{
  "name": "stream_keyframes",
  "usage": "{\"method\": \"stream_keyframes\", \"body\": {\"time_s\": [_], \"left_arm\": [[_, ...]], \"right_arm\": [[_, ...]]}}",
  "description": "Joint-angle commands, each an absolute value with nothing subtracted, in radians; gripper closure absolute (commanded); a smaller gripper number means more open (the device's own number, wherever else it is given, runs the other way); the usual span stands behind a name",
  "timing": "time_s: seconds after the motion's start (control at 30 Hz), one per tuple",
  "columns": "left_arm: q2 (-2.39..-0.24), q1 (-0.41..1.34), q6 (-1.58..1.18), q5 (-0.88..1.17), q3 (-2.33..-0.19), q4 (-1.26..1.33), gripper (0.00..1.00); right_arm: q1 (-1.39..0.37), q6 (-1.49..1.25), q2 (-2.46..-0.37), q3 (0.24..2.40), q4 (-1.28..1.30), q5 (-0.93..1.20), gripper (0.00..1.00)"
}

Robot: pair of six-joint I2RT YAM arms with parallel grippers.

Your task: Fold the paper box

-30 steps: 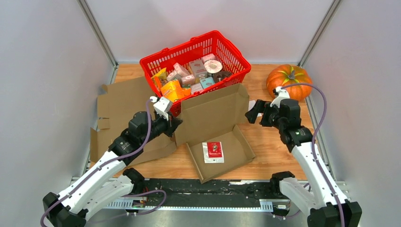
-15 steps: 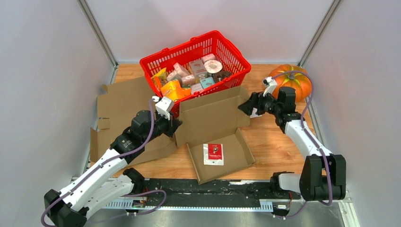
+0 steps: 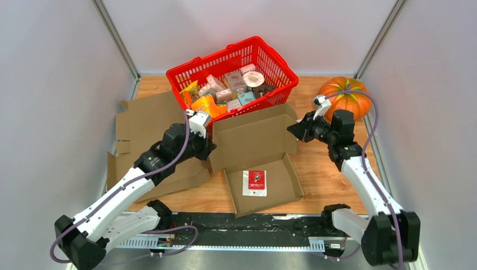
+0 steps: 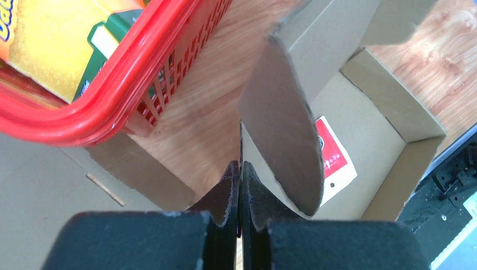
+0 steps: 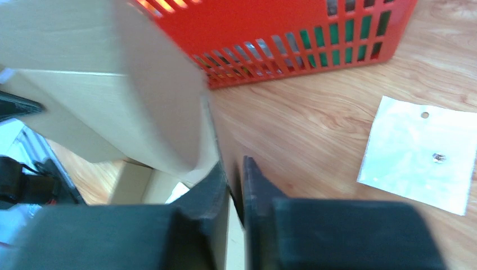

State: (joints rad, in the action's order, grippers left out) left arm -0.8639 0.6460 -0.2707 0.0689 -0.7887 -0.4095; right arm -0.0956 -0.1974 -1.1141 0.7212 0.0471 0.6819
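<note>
The paper box, a brown corrugated mailer with matte panels and crisp creases, is sitting open in the middle of the wooden table. Its shallow rectangular tray is lying flat on the near side, and its lid is standing tilted up on the far side, just in front of the basket. A small red-and-white packet is lying flat on the tray floor. The left gripper is pinching the left edge of the lid. In its wrist view the black fingers are pressing almost together on a thin cardboard edge, beside a rounded side flap. The right gripper is meeting the lid's right edge, its jaws drawn narrow with a thin cardboard edge running down between them. The basket is glossy red plastic lattice, holding assorted small cartons. Flattened cardboard sheets are lying at the left, and a ribbed orange pumpkin is resting at the far right. A clear, flat plastic pouch is lying on the wood grain.
</note>
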Motion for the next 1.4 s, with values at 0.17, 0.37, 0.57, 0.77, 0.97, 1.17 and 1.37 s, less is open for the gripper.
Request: {"method": "stream_keyframes", "body": {"time_s": [0.17,0.37,0.57,0.77,0.97,1.17,1.37], "left_arm": [[-0.949,0.831,-0.371,-0.300,-0.934,-0.390,1.00],[-1.021,0.942,-0.384,-0.553,-0.965,-0.260,1.00],[-1.094,0.968,-0.426,-0.630,-0.864,-0.026,0.98],[-1.077,0.989,-0.474,-0.604,-0.755,0.074,0.93],[-1.049,1.003,-0.584,-0.581,-0.695,0.058,0.94],[-1.071,1.020,-0.624,-0.561,-0.686,0.071,0.96],[-1.095,1.042,-0.641,-0.568,-0.683,0.071,1.00]], "right_arm": [[-0.238,-0.331,-0.875,0.710,0.147,0.272,1.00],[-0.366,-0.417,-0.754,0.640,0.057,-0.078,1.00],[-0.535,-0.416,-0.710,0.488,-0.177,-0.326,1.00],[-0.635,-0.400,-0.606,0.365,-0.207,-0.445,1.00],[-0.704,-0.451,-0.460,0.276,-0.109,-0.534,0.94],[-0.785,-0.640,-0.486,0.342,0.069,-0.695,0.96],[-0.916,-0.761,-0.614,0.433,0.163,-0.873,0.96]]}}
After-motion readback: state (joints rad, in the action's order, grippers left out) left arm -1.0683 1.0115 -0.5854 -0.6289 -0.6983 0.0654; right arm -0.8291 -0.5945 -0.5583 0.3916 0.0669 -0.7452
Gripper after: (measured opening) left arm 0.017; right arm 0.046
